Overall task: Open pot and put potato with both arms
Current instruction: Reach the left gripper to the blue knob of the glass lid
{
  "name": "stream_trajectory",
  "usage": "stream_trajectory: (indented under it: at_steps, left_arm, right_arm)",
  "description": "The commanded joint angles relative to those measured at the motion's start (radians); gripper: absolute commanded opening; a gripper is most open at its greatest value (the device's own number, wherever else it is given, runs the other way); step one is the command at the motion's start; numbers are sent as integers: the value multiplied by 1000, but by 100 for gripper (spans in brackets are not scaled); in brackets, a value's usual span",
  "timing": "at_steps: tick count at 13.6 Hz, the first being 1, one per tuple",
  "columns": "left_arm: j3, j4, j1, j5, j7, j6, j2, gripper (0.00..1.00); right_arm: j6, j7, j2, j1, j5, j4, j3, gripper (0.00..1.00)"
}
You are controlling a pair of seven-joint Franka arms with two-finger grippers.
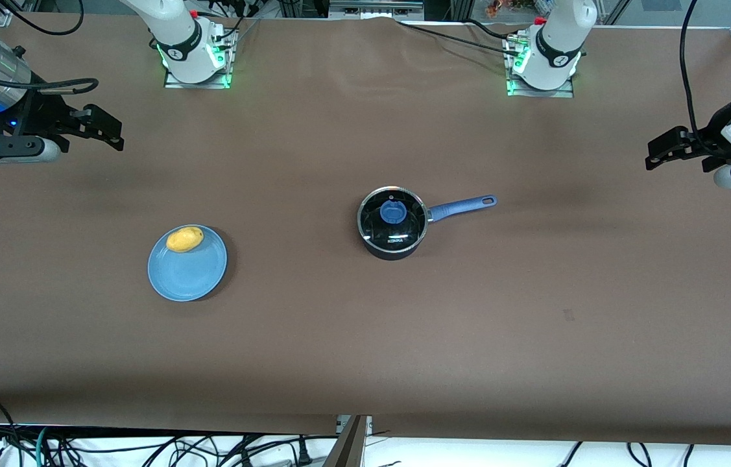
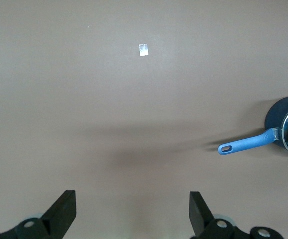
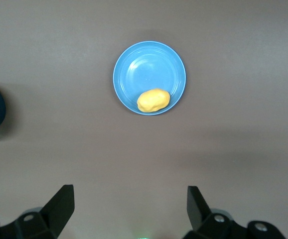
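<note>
The pot (image 1: 392, 227) sits just right of the centre of the front view, its glass lid (image 1: 392, 219) closed on it with the blue knob (image 1: 394, 211) on top, and its handle (image 1: 462, 207) pointing toward the right edge of the frame. The potato (image 1: 184, 239) lies left of centre, on the upper rim area of a blue plate (image 1: 190, 275), well apart from the pot. So nothing of the task looks done: the lid is on and the potato is not in the pot. By my reading, lifting the lid, carrying the potato over and dropping it in are all left.

The left gripper (image 1: 657, 155) hangs at the right edge of the front view, over bare desk (image 1: 365, 337) well clear of the pot handle; in the left wrist view its jaws stand wide apart with nothing between them. The right gripper (image 1: 106, 133) hangs at the upper left of the front view, over bare desk and clear of the plate; its jaws also stand wide apart and hold nothing.
</note>
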Motion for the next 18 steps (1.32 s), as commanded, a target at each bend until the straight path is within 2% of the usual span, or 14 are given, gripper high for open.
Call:
stream_trajectory:
  at_steps: [1, 4, 8, 13, 15, 18]
  left_arm:
    - [-1, 11, 9, -22, 28, -22, -7, 100]
    - [-7, -1, -6, -24, 29, -22, -3, 100]
    - [-53, -21, -57, -33, 6, -4, 35, 100]
    - [-271, -125, -92, -31, -433, 250, 115, 100]
    - [-299, -124, -146, -33, -555, 359, 189, 100]
    - [-299, -121, -239, -31, -690, 536, 290, 100]
  right_arm:
    - [-20, -9, -20, -12, -10, 5, 3, 100]
    - [-28, -11, -22, -12, -8, 7, 3, 100]
    - [-27, -9, -20, -10, -5, 8, 3, 100]
    - [-28, -11, -22, -10, -5, 8, 0, 100]
    - [-25, -21, -20, -11, -5, 8, 2, 100]
    - [-8, -23, -2, -15, -2, 10, 2, 100]
